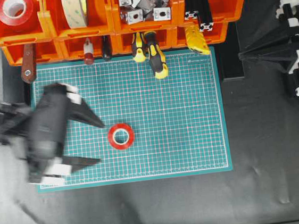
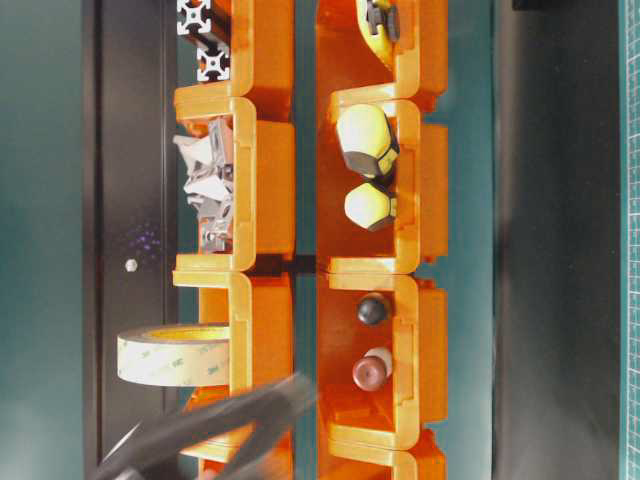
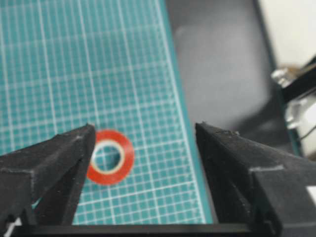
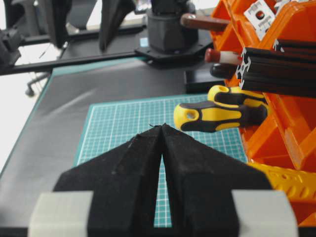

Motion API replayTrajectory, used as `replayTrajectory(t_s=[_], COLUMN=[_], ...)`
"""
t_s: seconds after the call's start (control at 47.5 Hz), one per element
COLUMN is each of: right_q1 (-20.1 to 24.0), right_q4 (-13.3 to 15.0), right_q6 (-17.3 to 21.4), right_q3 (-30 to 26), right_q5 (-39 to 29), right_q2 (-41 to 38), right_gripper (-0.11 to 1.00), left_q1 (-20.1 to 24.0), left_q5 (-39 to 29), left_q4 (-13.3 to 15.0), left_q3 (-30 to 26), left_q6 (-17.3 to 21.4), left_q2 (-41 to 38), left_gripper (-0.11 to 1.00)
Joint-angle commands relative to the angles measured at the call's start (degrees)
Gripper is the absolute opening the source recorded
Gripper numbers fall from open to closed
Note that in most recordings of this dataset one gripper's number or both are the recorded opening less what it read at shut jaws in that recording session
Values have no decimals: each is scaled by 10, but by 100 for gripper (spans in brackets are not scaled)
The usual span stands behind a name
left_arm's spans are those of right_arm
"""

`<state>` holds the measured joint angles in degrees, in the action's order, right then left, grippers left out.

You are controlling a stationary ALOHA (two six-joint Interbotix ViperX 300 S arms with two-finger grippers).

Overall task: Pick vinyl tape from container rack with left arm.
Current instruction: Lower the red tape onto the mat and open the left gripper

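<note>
A red vinyl tape (image 1: 111, 137) lies flat on the green cutting mat (image 1: 183, 130), free of any grip. My left gripper (image 1: 100, 143) hovers just left of it, open, one finger on each side of the roll's left edge. In the left wrist view the vinyl tape (image 3: 128, 159) sits low on the mat beside the left finger (image 3: 59, 158), and the left gripper (image 3: 144, 127) holds nothing. A second red roll (image 1: 3, 15) lies in the top-left bin of the orange container rack (image 1: 111, 9). The right gripper (image 4: 160, 127) is shut and empty at the right side.
A cream tape roll (image 1: 74, 7), metal brackets (image 1: 143, 3) and black profiles (image 1: 197, 2) fill the upper bins. Screwdriver handles (image 1: 157, 60) stick out of the lower tier over the mat's far edge. Black table cover (image 1: 271, 147) surrounds the mat.
</note>
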<state>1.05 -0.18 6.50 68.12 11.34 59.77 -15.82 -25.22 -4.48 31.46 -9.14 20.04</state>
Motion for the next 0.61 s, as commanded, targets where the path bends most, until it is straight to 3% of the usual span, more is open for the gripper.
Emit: replayTrajectory(t_s=[0.0,0.253,0.589], right_q1=[-1,-1,-4], right_q4=[-1,-2,-1], right_q6=[-1,0,0], right_q3=[-19,-19,-19], right_q5=[3,3,8], right_q2=[-3,-3,-1], right_gripper=[0,0,0], left_q1=[-4,-14,4], left_q5=[12,66,68], left_q4=[-1,-1,-1], left_q3=[21,98,153], left_q6=[2,-5,3], left_q2=[69,227,387], left_gripper=[77,77,77])
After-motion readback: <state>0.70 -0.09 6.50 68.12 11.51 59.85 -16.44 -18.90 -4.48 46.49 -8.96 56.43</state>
